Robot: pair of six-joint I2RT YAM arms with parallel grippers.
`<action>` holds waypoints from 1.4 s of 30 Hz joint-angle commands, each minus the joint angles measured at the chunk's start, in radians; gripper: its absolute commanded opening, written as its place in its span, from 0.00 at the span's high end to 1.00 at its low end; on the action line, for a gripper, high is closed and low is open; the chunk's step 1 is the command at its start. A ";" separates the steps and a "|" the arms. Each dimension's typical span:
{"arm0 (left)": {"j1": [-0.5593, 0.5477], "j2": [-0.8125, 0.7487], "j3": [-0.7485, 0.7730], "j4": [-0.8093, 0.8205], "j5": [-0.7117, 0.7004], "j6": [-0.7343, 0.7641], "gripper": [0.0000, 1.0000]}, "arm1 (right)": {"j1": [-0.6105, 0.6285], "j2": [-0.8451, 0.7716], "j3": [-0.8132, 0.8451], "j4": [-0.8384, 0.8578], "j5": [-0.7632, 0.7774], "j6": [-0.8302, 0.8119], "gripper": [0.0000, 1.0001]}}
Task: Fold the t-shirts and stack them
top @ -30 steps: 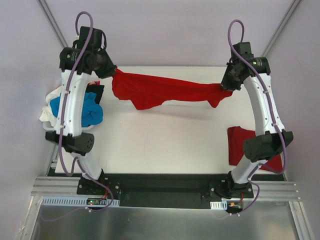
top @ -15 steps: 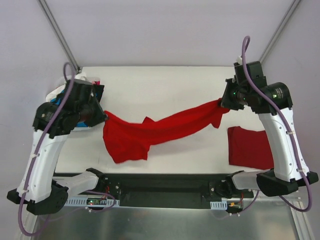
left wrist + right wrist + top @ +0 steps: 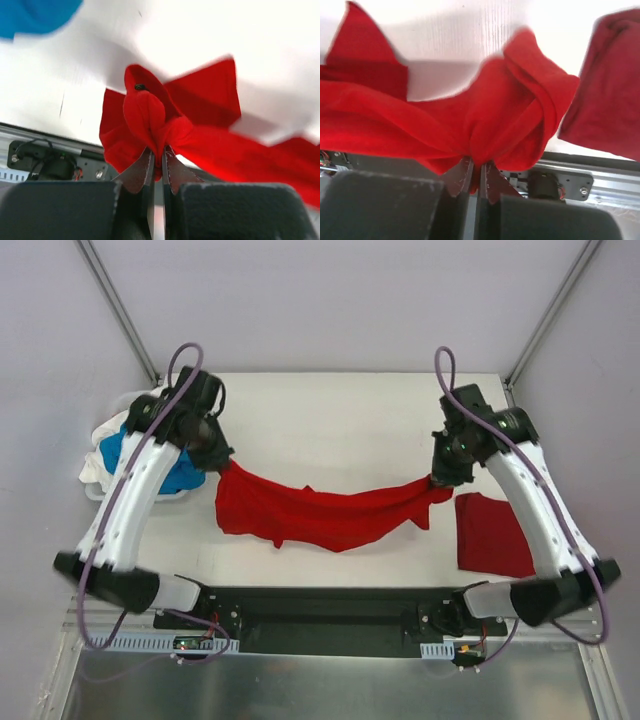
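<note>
1. Your left jaws are clamped shut on one end of the red shirt [image 3: 320, 512]. The left wrist view shows a knot of cloth pinched between them.
2. Your right jaws are closed on the other end in the same way, with bunched cloth spilling out to both sides.
3. The shirt hangs between the two arms as a sagging, twisted band over the near half of the tabletop [image 3: 330, 410]. Its middle droops toward the near edge. You cannot tell from these views whether it rests on the surface or hangs just above it.
4. A folded shirt [image 3: 490, 530] lies flat at the near right, just beside your right jaws. A pile [image 3: 110, 450] of blue and white cloth sits at the left edge, behind the left arm.
5. The step in hand looks like spreading. The shirt is gripped at both ends but not yet laid flat, and no fold has been made.
6. The next move calls for lowering the cloth smoothly onto the bare middle and letting go of both ends.
7. Watch the right end, which could land on the folded shirt.
</note>
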 commanded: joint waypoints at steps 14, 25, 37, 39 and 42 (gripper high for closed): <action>0.076 0.721 0.854 0.191 -0.171 0.135 1.00 | -0.159 0.771 0.861 0.105 0.073 -0.043 0.99; -0.049 0.330 0.660 0.282 -0.407 0.207 1.00 | -0.096 0.450 0.639 0.254 0.116 -0.072 0.99; -0.006 0.259 -0.209 0.481 -0.074 0.092 1.00 | -0.093 0.416 0.025 0.247 -0.144 -0.114 0.99; -0.006 0.260 -0.209 0.481 -0.064 0.095 1.00 | -0.093 0.421 0.019 0.238 -0.158 -0.118 0.99; -0.006 0.262 -0.210 0.472 -0.036 0.094 1.00 | -0.091 0.444 0.009 0.213 -0.187 -0.134 0.99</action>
